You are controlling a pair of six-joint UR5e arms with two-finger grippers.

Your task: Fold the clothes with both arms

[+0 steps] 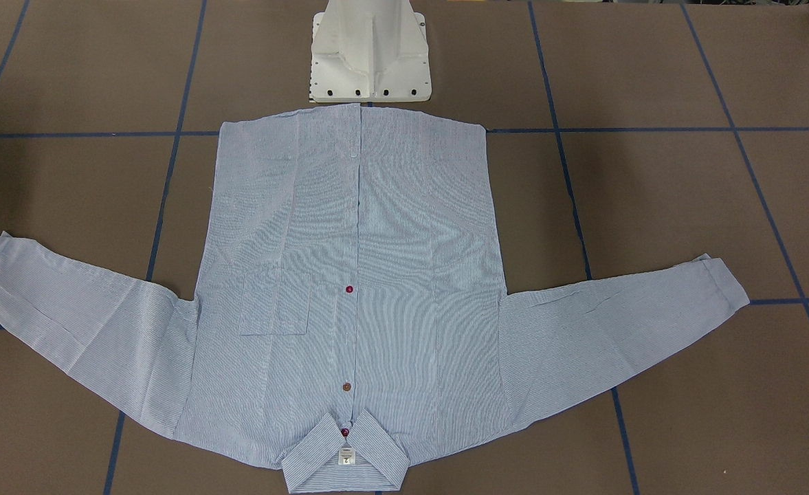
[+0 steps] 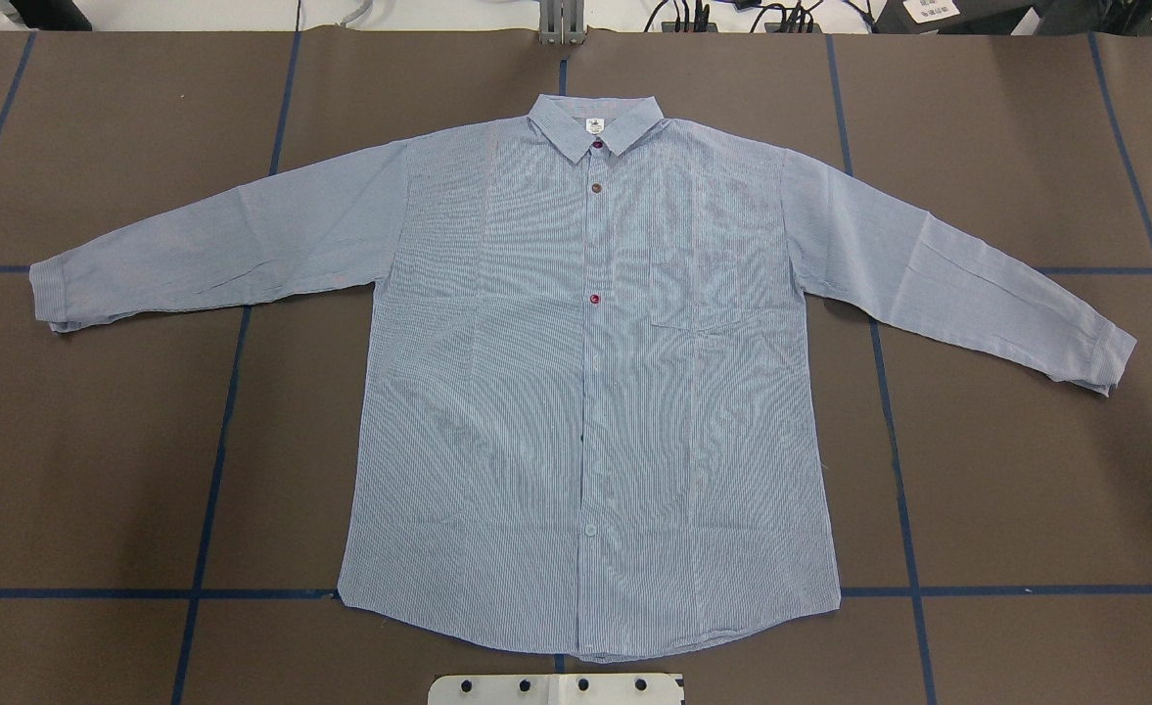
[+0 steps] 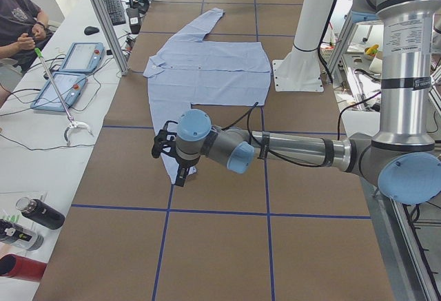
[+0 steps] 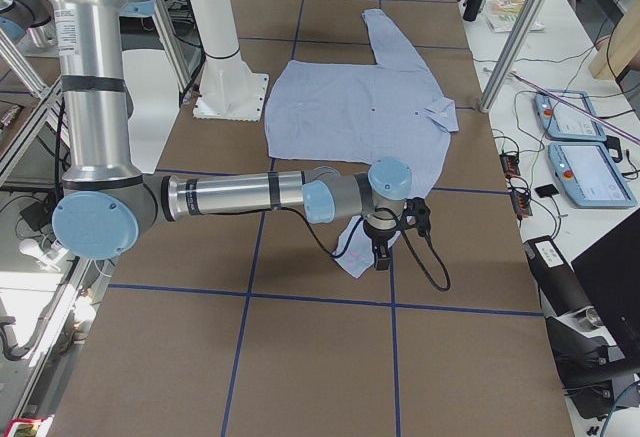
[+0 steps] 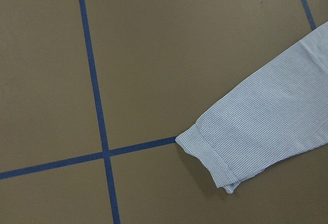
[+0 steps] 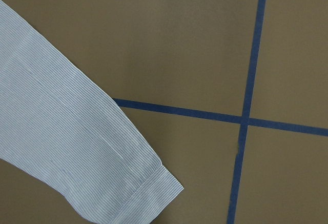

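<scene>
The black left fingers (image 3: 180,175) pointed down over the cuff end of the shirt's near sleeve in the left side view. They were spread wide open and hung well above the cloth, not touching it. The black right fingers (image 4: 380,254) hung the same way over the opposite cuff, and they were spread wide open too.

Behind each pair, a pale-blue-capped wrist led into a silver-grey tubular forearm. The left arm (image 3: 296,151) and the right arm (image 4: 230,195) both reached out low and level over the brown tabletop (image 2: 96,441).

Below the left wrist camera, the left cuff (image 5: 207,157) lay flat with one corner touching a blue tape line (image 5: 95,96), just beside a crossing. The right cuff (image 6: 154,188) lay near another crossing but apart from it.

The light blue and white fine-striped long-sleeved button-up shirt (image 2: 585,392) lay spread flat, front up and buttoned, in the middle of the tabletop. Both sleeves were stretched out to the sides. Its collar (image 2: 556,122), with the small white neck label (image 2: 594,124), lay at the far edge from the robot. Its hem lay just beside the white pedestal base (image 1: 370,51). Dark red buttons (image 2: 595,297) ran down the placket, and the chest pocket (image 2: 703,284) sat on the robot's right side of it.

A seated person (image 3: 17,22) was at the side bench.
</scene>
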